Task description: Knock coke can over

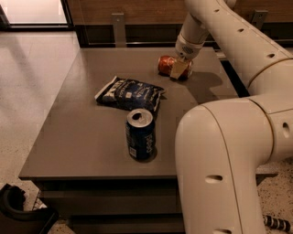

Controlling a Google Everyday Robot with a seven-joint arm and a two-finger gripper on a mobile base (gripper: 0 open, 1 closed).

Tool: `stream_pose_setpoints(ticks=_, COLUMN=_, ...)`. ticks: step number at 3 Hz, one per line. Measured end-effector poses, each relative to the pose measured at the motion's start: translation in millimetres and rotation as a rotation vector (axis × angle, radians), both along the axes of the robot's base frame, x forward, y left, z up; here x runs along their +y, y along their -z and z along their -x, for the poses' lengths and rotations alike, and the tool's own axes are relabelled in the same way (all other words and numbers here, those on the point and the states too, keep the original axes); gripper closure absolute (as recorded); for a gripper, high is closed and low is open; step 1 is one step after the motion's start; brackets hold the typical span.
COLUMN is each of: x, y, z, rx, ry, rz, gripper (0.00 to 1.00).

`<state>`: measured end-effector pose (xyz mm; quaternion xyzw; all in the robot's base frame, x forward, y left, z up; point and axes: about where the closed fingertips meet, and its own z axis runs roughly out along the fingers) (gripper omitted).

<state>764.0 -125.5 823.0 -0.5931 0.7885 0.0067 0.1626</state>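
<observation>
Arm (219, 151) casing, white and rounded, takes up the near right corner of the worktop (82, 137) and rises along its right edge, then reaches back toward the far edge. The grey worktop is square and flat. A strip down its left side lies bare from the near edge to the far edge, and its left edge drops off to a pale speckled floor (32, 82). A dark wood-panelled wall (137, 13) runs close behind the far edge.

Near the middle of the worktop lies a crinkled blue snack bag (130, 93), flat and slightly askew. Just in front of it, toward the near edge, stands a dark blue drink can (140, 135), upright, with its silver top showing; it sits close to the bag but apart from it.

The coke can (165, 65) is near the far edge, right of centre and well apart from the bag and the blue can. It appears to lie on its side, its length roughly along the far edge. The gripper (180, 69) comes down onto the can's middle, and its tan tip covers part of the red body. Whether the gripper is open, closed or clamped on the can cannot be told.
</observation>
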Motion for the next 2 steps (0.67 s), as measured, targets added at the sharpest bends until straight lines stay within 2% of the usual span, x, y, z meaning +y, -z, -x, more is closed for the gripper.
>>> stream_pose_setpoints(ticks=1, x=0.4, y=1.1, z=-0.3, rx=0.001, ry=0.000, rz=0.000, gripper=0.67)
stream_pose_setpoints(ticks=2, x=1.2, y=2.6, z=-0.8, rx=0.004, ry=-0.001, rz=0.000, gripper=0.43)
